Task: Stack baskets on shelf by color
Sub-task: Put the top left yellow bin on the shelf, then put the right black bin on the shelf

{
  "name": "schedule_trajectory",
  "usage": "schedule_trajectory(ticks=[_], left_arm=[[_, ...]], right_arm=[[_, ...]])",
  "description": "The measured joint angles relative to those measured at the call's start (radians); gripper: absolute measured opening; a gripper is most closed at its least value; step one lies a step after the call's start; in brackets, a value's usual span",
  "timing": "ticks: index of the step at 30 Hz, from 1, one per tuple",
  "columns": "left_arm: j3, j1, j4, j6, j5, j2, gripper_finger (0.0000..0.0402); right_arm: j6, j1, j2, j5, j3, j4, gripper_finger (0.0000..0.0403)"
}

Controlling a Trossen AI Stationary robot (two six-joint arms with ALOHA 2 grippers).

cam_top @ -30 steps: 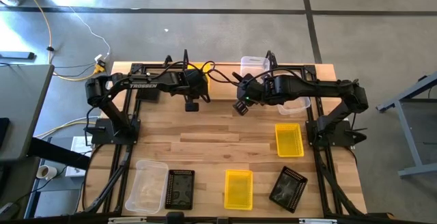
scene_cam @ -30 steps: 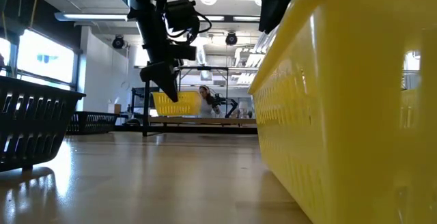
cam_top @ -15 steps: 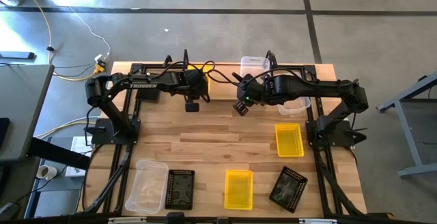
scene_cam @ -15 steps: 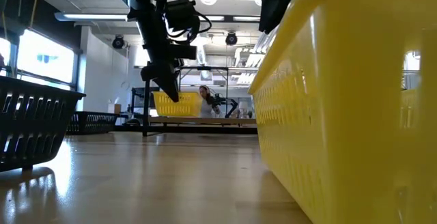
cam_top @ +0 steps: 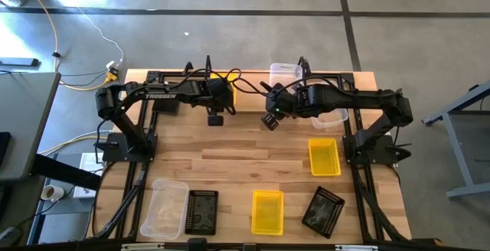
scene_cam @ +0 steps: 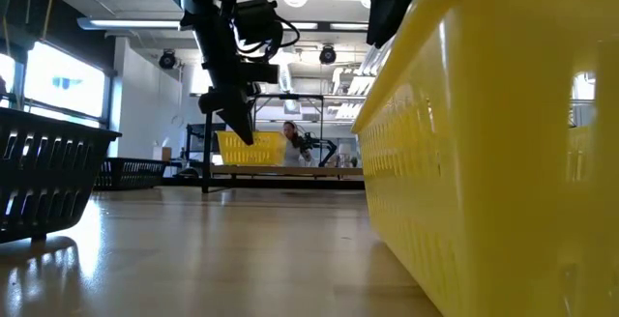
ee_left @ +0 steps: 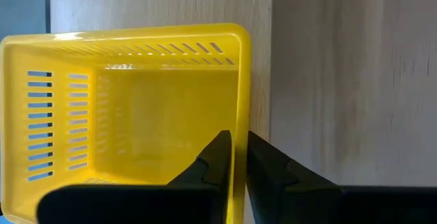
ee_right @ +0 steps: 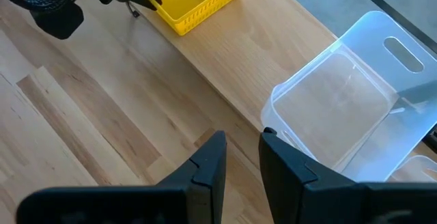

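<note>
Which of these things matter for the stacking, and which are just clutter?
Job:
- shelf
- yellow baskets
- black baskets
- clear baskets

Lying about:
- floor cables
- person far behind the table
</note>
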Motion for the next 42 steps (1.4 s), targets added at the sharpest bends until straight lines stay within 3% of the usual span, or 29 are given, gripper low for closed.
schedule_trajectory(ticks=[12, 18, 31, 42], left_arm=[[0.0, -0.001, -0.01, -0.055, 0.0, 0.0, 0.0144], [0.0, -0.001, -0.01, -0.06, -0.003, 0.0, 0.0177], [0.001, -0.014, -0.039, -0.06, -0.05, -0.102, 0.0186], [0.001, -0.125, -0.035, -0.155, -0.019, -0.289, 0.0186]], right_arm=[[0.0, 0.0, 0.0, 0.0, 0.0, 0.0, 0.0075], [0.0, 0.0, 0.0, 0.0, 0.0, 0.0, 0.0075], [0.044, 0.003, 0.0, -0.032, 0.0, -0.01, 0.0075], [0.174, 0.093, 0.0, -0.133, 0.0, -0.039, 0.0075]])
